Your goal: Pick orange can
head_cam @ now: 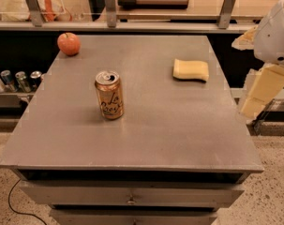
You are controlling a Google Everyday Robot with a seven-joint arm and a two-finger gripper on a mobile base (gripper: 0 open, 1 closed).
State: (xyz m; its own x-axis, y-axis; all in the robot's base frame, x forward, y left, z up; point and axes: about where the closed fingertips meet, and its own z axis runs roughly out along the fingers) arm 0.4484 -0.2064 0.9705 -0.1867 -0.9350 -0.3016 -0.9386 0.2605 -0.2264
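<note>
The orange can (109, 95) stands upright on the grey table (179, 125), left of centre, with dark cursive lettering and a silvery pull-tab top. My gripper (259, 88) hangs from the white arm (275, 32) at the right edge of the view. It is beyond the table's right side, far to the right of the can and not touching it. It holds nothing.
A red-orange apple (69, 43) sits at the table's far left corner. A yellow sponge (191, 70) lies at the far right. Several small silvery cans (16, 80) stand on a low shelf to the left. A counter with metal posts (109, 6) runs behind. Drawers (130, 195) are below the tabletop.
</note>
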